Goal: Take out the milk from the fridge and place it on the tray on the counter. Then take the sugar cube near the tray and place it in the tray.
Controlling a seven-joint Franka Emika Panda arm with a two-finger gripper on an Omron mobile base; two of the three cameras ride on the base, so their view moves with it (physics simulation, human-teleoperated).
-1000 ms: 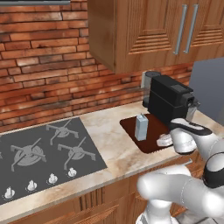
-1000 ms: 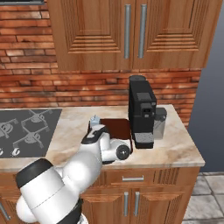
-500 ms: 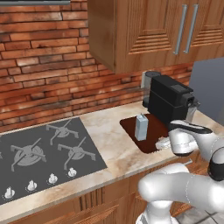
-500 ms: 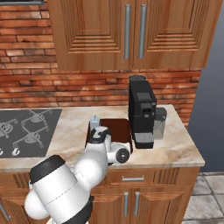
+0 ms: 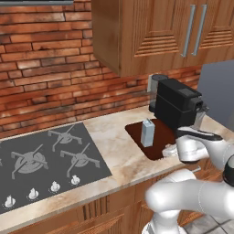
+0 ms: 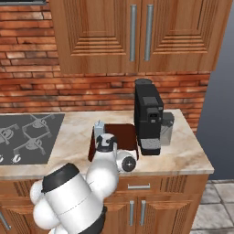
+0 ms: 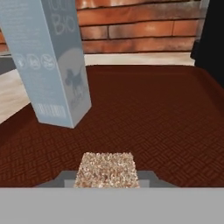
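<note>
The pale blue-grey milk (image 5: 147, 132) (image 6: 98, 128) (image 7: 52, 61) stands upright on the left part of the reddish-brown tray (image 5: 161, 139) (image 6: 125, 133) (image 7: 153, 113), on the beige counter (image 5: 114, 139). My gripper (image 5: 169, 150) (image 7: 106, 178) hangs low over the tray's near edge, right of the carton, shut on the tan sugar cube (image 7: 106, 169). The cube sits between the finger tips just above the tray's surface; whether it touches the tray I cannot tell. In the right base view my own arm hides the gripper.
A big black coffee machine (image 5: 177, 106) (image 6: 148, 116) stands on the tray's far right side. The grey-black cooktop (image 5: 45, 160) (image 6: 27, 137) lies to the left. Wooden wall cabinets (image 5: 151, 32) hang above. The dark grey fridge (image 6: 221, 91) side rises at the right.
My hand has sunk a little at the tray's near edge with the sugar cube, and the arm's elbow has swung right. The milk has not moved.
</note>
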